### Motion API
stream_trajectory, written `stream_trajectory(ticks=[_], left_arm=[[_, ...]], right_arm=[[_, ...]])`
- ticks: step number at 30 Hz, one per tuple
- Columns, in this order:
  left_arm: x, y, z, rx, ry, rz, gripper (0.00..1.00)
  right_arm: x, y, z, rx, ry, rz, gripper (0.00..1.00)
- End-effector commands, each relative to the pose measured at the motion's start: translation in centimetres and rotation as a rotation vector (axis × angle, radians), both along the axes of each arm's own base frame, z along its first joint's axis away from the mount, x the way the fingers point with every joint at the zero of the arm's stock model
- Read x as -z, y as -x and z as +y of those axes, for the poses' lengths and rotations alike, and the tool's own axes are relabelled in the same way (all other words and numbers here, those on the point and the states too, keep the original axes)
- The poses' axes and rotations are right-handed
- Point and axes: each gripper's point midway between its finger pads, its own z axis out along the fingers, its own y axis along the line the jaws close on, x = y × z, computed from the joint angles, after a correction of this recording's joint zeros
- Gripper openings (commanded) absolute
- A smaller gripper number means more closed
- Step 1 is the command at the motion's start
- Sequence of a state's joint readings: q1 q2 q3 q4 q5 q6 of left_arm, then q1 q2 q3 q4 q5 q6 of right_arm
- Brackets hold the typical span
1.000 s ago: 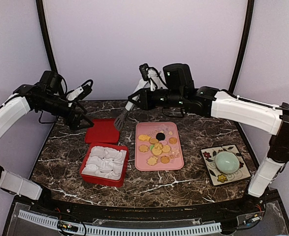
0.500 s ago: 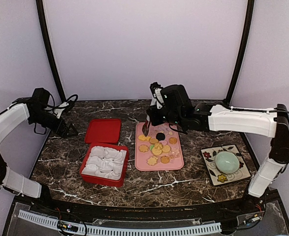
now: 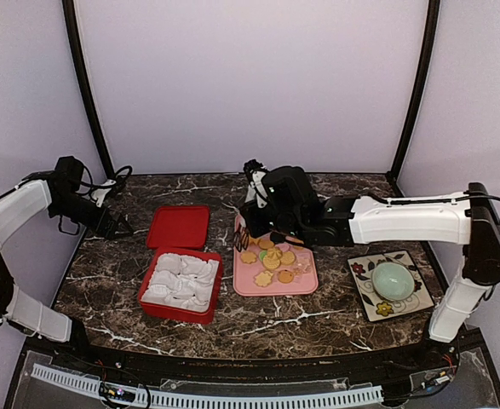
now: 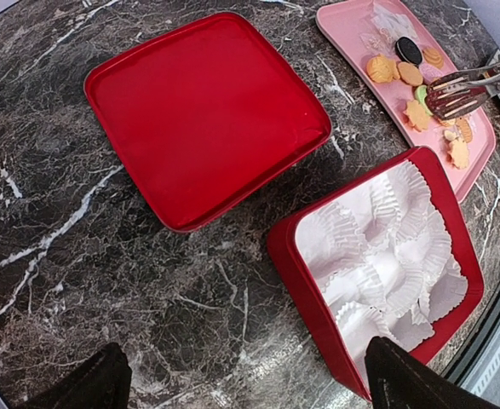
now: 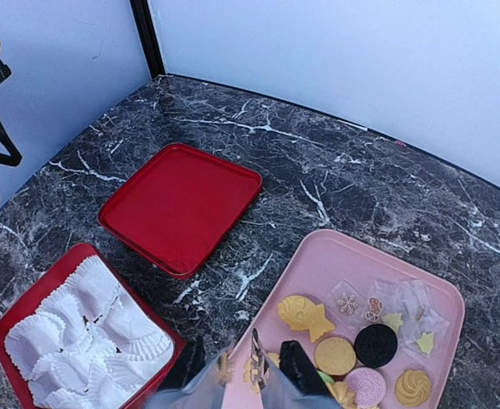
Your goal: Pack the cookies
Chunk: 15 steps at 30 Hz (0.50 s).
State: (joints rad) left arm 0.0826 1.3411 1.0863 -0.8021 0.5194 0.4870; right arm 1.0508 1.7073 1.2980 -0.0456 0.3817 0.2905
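Observation:
The cookies [image 3: 271, 253] lie on a pink tray [image 3: 305, 223]: golden rounds, flower and fish shapes, and one black round [image 5: 376, 343]. My right gripper [image 3: 262, 217] is shut on metal tongs [image 3: 243, 237]. The tong tips [image 5: 255, 362] hang over a yellow cookie at the tray's left edge; I cannot tell whether they grip it. A red box [image 3: 150, 281] lined with white paper cups [image 5: 79, 332] stands left of the tray. My left gripper [image 3: 117, 226] is open and empty, low over the table at the far left; in its wrist view one fingertip overlaps the box [image 4: 318, 290].
The red lid [image 3: 179, 226] lies flat behind the box, also in the wrist views [image 4: 203, 111] [image 5: 181, 204]. A flowered square plate [image 3: 362, 277] with a pale green bowl [image 3: 392, 279] sits at the right. Small clear packets [image 5: 386, 302] lie at the tray's far end.
My right arm has swung right then down and left, lowering the tongs onto the tray's left side. My left arm pulled back to the far left and has since held still.

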Motion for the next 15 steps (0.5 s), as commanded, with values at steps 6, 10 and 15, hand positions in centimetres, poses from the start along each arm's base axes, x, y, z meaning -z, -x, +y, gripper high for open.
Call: stream_trajectory(ticks=[6,10,15], left_arm=[[-0.9,0.6,-0.6,0.031,0.026,-0.010,0.99],[-1.2,0.5,-0.5,0.030,0.024,-0.014,0.99],[-1.4,0.4,-0.5,0.028,0.022,-0.018,0.99]], right_arm=[[0.6,-0.7,0.6,0.035,-0.030,-0.031,0.35],[1.3,-0.7,0.3,0.044,-0.020,-0.025,0.36],[1.7,-0.7,0.2,0.048,-0.005,-0.026,0.37]])
